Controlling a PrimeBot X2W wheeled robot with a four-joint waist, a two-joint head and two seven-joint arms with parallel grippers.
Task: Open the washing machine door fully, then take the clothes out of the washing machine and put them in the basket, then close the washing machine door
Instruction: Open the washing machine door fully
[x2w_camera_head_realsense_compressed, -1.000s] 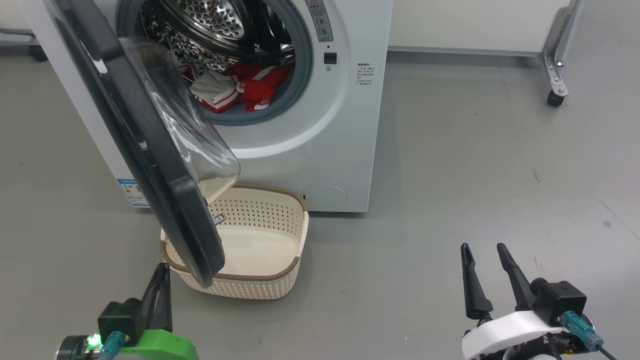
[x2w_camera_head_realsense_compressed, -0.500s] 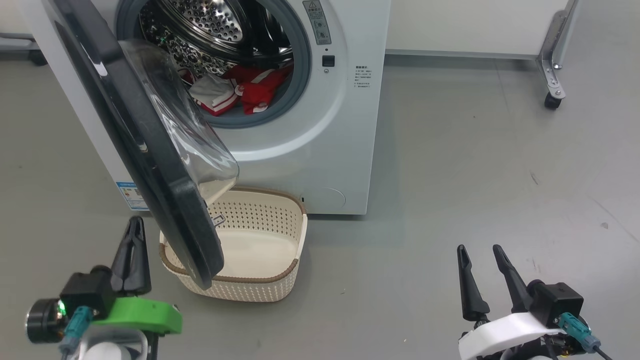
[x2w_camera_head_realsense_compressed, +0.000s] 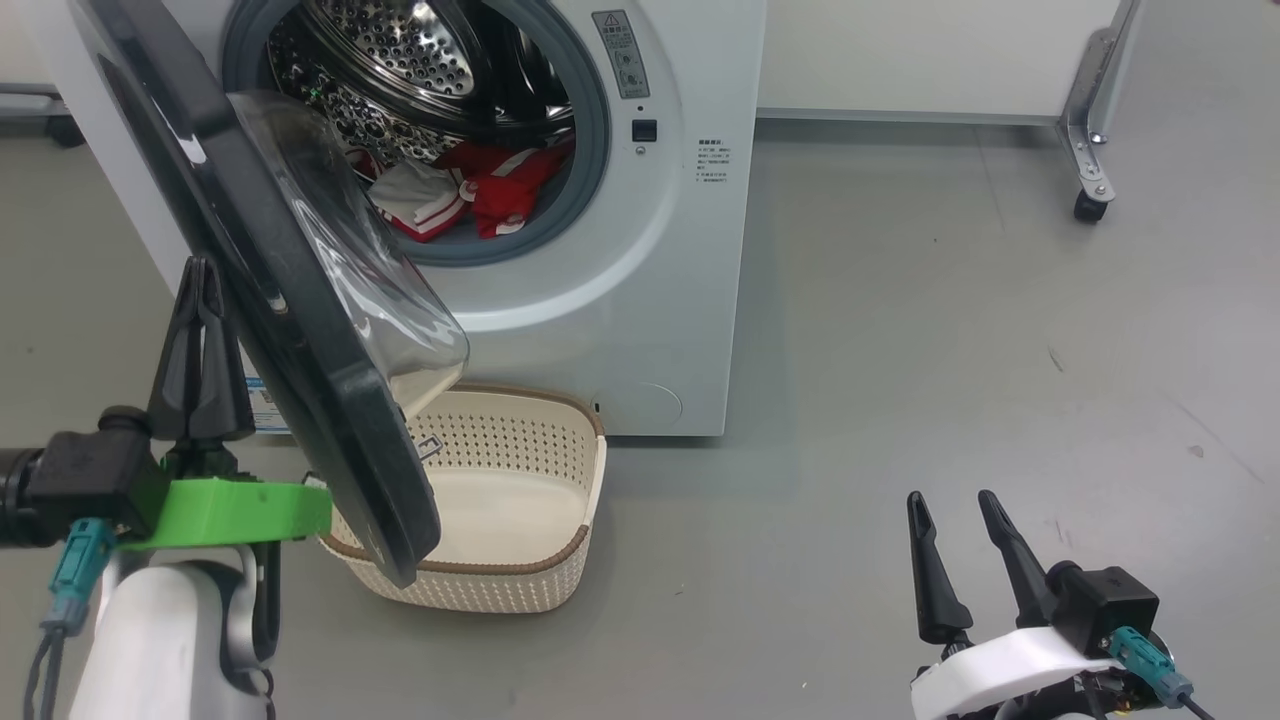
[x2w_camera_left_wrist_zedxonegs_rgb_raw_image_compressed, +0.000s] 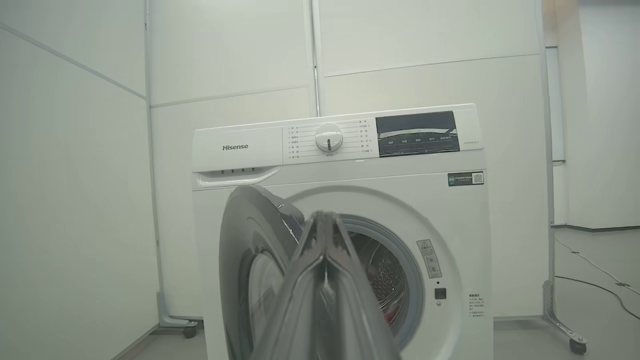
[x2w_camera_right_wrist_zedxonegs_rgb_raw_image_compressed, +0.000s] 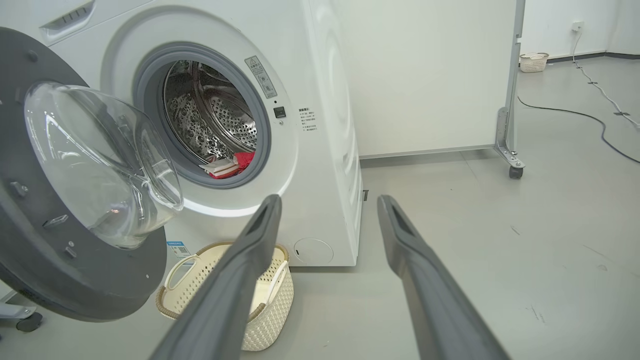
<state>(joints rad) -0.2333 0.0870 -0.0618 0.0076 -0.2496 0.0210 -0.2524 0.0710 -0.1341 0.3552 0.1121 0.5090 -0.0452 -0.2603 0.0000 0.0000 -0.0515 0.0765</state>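
The large round black-rimmed glass washing machine door (x2w_camera_head_realsense_compressed: 300, 330) stands half-open above the small cream perforated basket (x2w_camera_head_realsense_compressed: 597, 470). The closed, empty left tool (x2w_camera_head_realsense_compressed: 203, 272), beside its outer face, should reach round and push the rim's inner side outward. The right tool (x2w_camera_head_realsense_compressed: 950, 500) hangs spread.

One washing machine (x2w_camera_head_realsense_compressed: 640, 300), one door (x2w_camera_head_realsense_compressed: 290, 340), one near basket (x2w_camera_head_realsense_compressed: 480, 590), one far basket (x2w_camera_right_wrist_zedxonegs_rgb_raw_image_compressed: 534, 62), two end effectors (x2w_camera_head_realsense_compressed: 200, 275) (x2w_camera_head_realsense_compressed: 950, 497).

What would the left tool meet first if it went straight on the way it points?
Probably the washing machine door: the shut left tool points along its black outer rim, close beside it. Depth is unclear, so it might slip past and reach the front of the washing machine instead.
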